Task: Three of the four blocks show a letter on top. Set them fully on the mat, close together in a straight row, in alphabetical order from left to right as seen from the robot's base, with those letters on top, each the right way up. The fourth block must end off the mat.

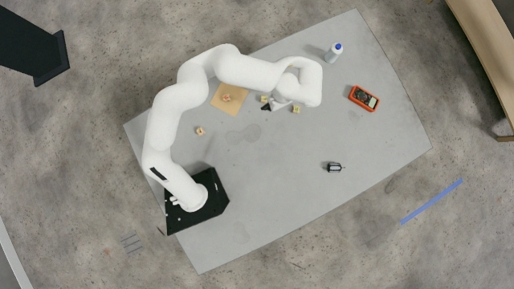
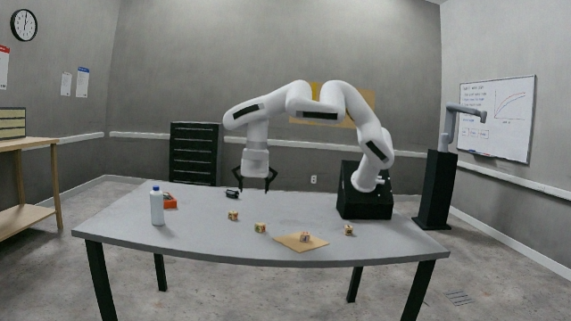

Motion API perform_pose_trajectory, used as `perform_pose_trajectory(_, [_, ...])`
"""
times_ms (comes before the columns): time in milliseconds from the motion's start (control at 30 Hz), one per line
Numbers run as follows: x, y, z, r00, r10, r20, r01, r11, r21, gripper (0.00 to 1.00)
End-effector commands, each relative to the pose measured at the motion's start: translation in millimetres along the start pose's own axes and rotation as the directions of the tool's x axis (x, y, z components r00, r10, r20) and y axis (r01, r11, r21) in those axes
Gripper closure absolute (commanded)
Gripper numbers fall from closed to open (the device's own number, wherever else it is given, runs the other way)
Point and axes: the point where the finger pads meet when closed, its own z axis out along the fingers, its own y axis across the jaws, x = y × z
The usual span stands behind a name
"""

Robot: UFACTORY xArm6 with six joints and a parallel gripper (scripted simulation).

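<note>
A tan mat [image 1: 231, 98] lies on the grey table; it also shows in the side view [image 2: 301, 242]. One letter block [image 1: 226, 97] [image 2: 305, 237] sits on the mat. A second block [image 1: 264, 99] [image 2: 260, 227] lies on the table just right of the mat. A third block [image 1: 296, 108] [image 2: 233, 216] lies further right. A fourth block [image 1: 200, 131] [image 2: 348, 230] lies off the mat, nearer the robot base. The letters are too small to read. My gripper [image 1: 275, 106] [image 2: 253, 187] is open and empty, hanging well above the table, over the gap between the second and third blocks.
A white bottle with a blue cap [image 1: 333, 52] stands at the far edge. An orange multimeter [image 1: 363, 98] lies to the right. A small black object [image 1: 333, 167] lies on the near right. The black robot base [image 1: 197, 201] sits at the table's corner.
</note>
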Motion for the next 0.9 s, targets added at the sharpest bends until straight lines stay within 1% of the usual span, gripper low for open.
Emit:
perform_pose_trajectory(0, [0.2,1.0,-1.5,1.000,-0.001,0.000,0.001,1.000,-0.003,0.00])
perform_pose_trajectory(133, [-1.5,1.0,-1.2,1.000,0.002,0.006,-0.002,1.000,-0.004,0.00])
perform_pose_trajectory(233, [-8.4,1.0,-0.2,0.999,0.014,0.030,-0.014,1.000,-0.006,0.00])
perform_pose_trajectory(300, [-8.4,1.0,-0.2,0.999,0.014,0.030,-0.014,1.000,-0.006,0.00])
perform_pose_trajectory(333, [-12.3,1.1,0.3,0.999,0.021,0.044,-0.020,1.000,-0.008,0.00])
perform_pose_trajectory(400, [-23.2,1.4,1.4,0.996,0.039,0.081,-0.038,0.999,-0.014,0.00])
perform_pose_trajectory(467, [-38.3,2.1,2.3,0.989,0.063,0.132,-0.060,0.998,-0.027,0.00])
perform_pose_trajectory(533, [-57.9,3.6,2.3,0.976,0.094,0.196,-0.086,0.995,-0.048,0.00])
perform_pose_trajectory(667, [-87.3,7.3,0.0,0.949,0.137,0.285,-0.116,0.989,-0.090,0.00])
perform_pose_trajectory(800, [-113.6,12.2,-4.7,0.917,0.174,0.359,-0.132,0.982,-0.138,0.00])
perform_pose_trajectory(867, [-113.6,12.2,-4.7,0.917,0.174,0.359,-0.132,0.982,-0.138,0.00])
